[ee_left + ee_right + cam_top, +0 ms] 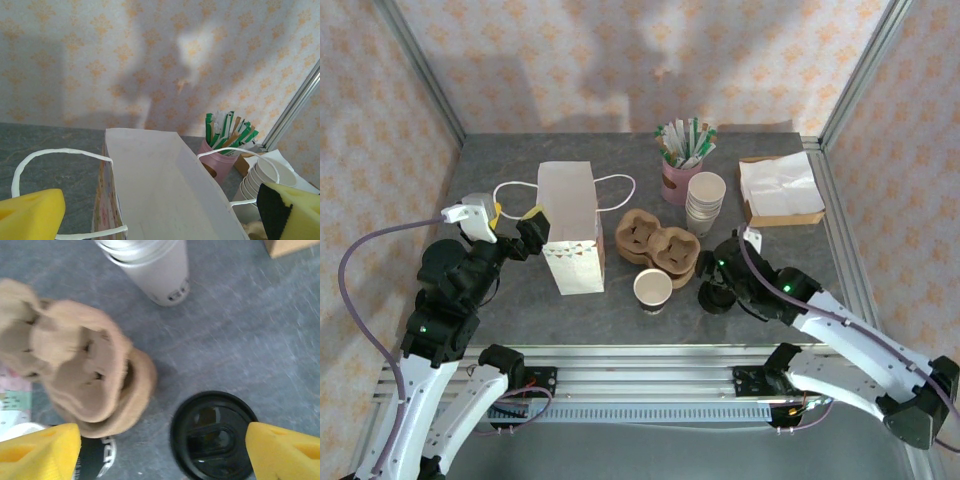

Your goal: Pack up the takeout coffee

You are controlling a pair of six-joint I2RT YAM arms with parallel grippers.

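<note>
Right arm: comes in from the near right corner, forearm low over the table (520,300), wrist bent down just near-right of the pulp carrier (657,243).
Right gripper (162,452): spread wide, yellow foam pads (42,450) aimed at the tabletop, gripping nothing.
Black lid (214,434): lies just near-right of the carrier, between the right pads. It sits closer to the pad at the right edge of the wrist view; cannot tell whether that pad touches the rim.
Lid surface: round glossy black plastic lid with a raised rim and an oval recess; it lies flat on the table.
Left arm: rises from the near left corner, elbow folded, wrist level, well left of the carrier.
Left gripper (160,222): wide, both yellow pads left of the bag's open mouth, holding nothing.
Lidless cup (653,288): paper, pale inside, brownish side, just nearer than the carrier.
Carrier: rough moulded brown pulp, two wells.
Paper bag (570,228): white, flat-sided, upright, with cord handles, just left of the carrier.
Cup stack (705,203): nested white paper, just far-right of the carrier.
Pink cup (680,180): beyond the carrier, holding green and white packets.
Napkin box (780,190): brown card with white napkins, far right of the carrier.
</note>
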